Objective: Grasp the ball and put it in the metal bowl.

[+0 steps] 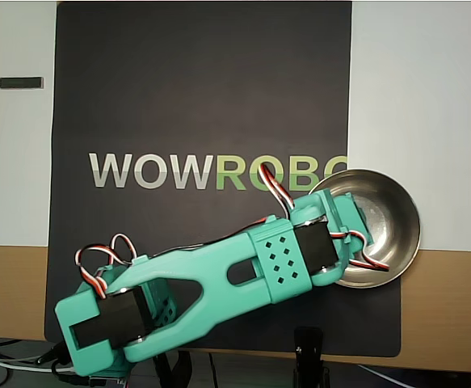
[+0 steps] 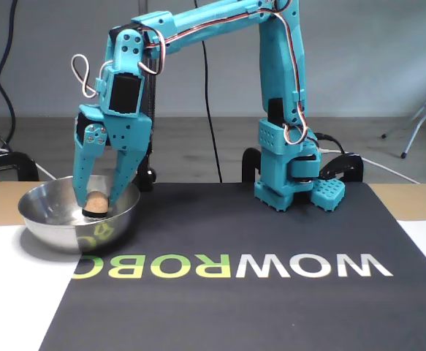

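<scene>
while the tool [image 2: 94, 207] grips the ball [image 2: 96, 202], both hang inside the metal bowl [image 2: 52, 219].

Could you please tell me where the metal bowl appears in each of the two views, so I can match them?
Overhead view: the metal bowl sits right of centre, at the mat's right edge, partly under the arm.
Fixed view: the metal bowl sits at lower left.
Shared landmark: the WOWROBO lettering, ending at the bowl.

bright, even indoor light — soft shadows, mild glare on the metal bowl [image 2: 59, 219], sharp focus
</scene>
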{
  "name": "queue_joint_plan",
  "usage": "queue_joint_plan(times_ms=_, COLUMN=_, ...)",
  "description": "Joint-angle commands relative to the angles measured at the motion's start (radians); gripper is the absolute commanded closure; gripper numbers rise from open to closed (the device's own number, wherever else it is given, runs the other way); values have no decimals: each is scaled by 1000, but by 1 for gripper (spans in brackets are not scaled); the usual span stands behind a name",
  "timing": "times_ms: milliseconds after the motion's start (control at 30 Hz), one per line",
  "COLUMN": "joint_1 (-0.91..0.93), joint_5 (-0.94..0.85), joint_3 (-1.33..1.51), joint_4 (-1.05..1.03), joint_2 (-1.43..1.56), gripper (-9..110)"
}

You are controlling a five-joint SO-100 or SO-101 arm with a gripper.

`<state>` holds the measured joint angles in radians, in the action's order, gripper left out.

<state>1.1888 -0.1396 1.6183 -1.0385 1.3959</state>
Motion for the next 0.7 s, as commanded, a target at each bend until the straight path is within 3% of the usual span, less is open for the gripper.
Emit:
queue_joint_plan(times_ms=0, joint_1=5, joint_5=-5, joint_3=-41, joint_4=0, joint_2=11, gripper=83)
queue_joint_plan(times_ms=267, joint_1=6, joint_5=-5, joint_3=-43, joint_4=2, joint_2=15, gripper=82)
queue_joint_plan(times_ms=433, joint_1=12, joint_5=-5, joint_3=-43, joint_4=0, joint_2=15, gripper=59)
queue_joint_plan(times_ms=667, joint_1=14, joint_5=-5, joint_3=-43, joint_4=0, joint_2=17, gripper=55)
